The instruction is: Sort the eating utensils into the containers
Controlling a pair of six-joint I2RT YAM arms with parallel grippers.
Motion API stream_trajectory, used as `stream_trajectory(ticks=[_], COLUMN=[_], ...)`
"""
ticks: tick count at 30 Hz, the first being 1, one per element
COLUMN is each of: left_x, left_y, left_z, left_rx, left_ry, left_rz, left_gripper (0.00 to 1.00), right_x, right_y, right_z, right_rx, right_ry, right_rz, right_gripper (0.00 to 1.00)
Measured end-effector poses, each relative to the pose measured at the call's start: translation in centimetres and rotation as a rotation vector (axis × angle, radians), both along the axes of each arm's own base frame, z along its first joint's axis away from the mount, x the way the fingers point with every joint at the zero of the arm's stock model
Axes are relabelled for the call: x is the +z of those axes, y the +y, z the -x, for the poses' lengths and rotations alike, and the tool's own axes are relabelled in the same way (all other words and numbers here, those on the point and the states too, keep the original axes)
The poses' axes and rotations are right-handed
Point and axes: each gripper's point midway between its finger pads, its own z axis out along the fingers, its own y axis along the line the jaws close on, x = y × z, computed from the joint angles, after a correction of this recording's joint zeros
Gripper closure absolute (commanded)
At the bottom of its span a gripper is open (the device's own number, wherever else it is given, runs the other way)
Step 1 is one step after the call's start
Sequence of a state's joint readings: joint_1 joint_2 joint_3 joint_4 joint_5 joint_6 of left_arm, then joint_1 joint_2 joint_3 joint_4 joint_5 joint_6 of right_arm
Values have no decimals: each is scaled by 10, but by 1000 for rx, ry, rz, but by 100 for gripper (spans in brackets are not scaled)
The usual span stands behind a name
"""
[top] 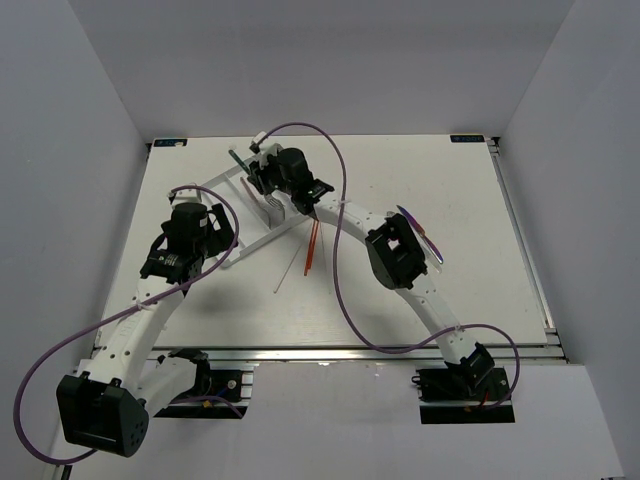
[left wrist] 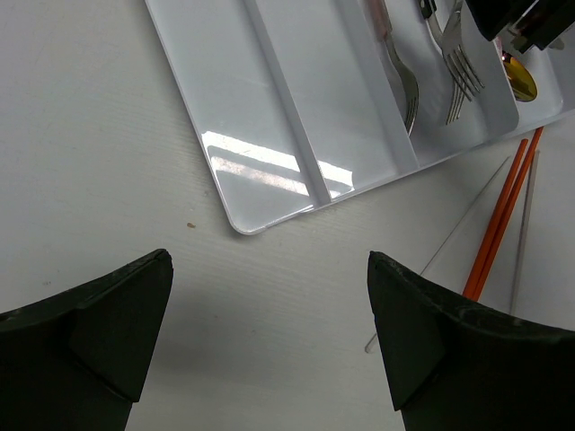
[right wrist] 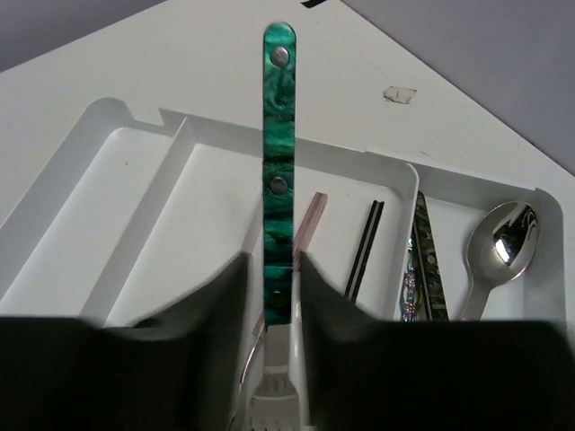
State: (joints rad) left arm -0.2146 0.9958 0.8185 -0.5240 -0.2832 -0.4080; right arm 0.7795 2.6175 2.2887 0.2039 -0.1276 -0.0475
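Looking through the right wrist camera, I see my right gripper (right wrist: 274, 296) opening around the teal-handled fork (right wrist: 279, 135). Its fingers (right wrist: 216, 314) stand on either side of the lower handle, the tines poke out below them, and the marbled green handle with its rivets runs away over the white tray (right wrist: 117, 121). The fork is still above the tray floor.

Just beside it, in the same wide compartment, lie a pink-handled fork (right wrist: 312, 220) and a black-handled fork. Past the next divider sit an iridescent piece (right wrist: 422, 260) and a silver spoon (right wrist: 503, 242).

From above, that gripper sits over the far end of the tray, which lies skewed on the far left of the table (top: 480, 290), with the teal handle pointing far and left.

My left gripper (left wrist: 269, 332) is released, its jaws spread wide and holding nothing. It hovers over bare tabletop just near the tray's near-left corner. Ahead of it, two tray compartments show only white floor, and silver forks (left wrist: 458, 81) lie in the one beyond.

On the table, just right of the tray's near end, lie two orange-red chopsticks (left wrist: 503, 215) side by side, with pale chopsticks (left wrist: 524, 224) next to them. Well apart, on the right of the table beside the right arm's elbow, is the purple iridescent cutlery (top: 425, 235).
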Motion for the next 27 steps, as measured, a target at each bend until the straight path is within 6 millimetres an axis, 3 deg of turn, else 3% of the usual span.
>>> stream_trajectory(ticks=[3,9,14,18,21,24,27], left_x=[0,0,0,0,0,0,0], left_y=[0,0,0,0,0,0,0], left_z=[0,0,0,0,0,0,0], left_rx=[0,0,-1,0,0,-1,-1], left_ry=[0,0,0,0,0,-1,-1], left_rz=[0,0,0,-1,-1,-1,-1], left_gripper=[2,2,2,2,2,2,2], right_x=[4,12,47,121,156,144,90], right_y=[-4,-11,-44,-111,-193,-280,-335], right_z=[-6,-7,9,24,21,19,37], right_rx=[-21,-39,-85,-93,-205,-378,-472], right_ry=[-10,-8,33,35,24,84,230], right_rz=[-12,-16,-14,-34,5,98,236], right_gripper=[30,24,22,26,28,29,28])
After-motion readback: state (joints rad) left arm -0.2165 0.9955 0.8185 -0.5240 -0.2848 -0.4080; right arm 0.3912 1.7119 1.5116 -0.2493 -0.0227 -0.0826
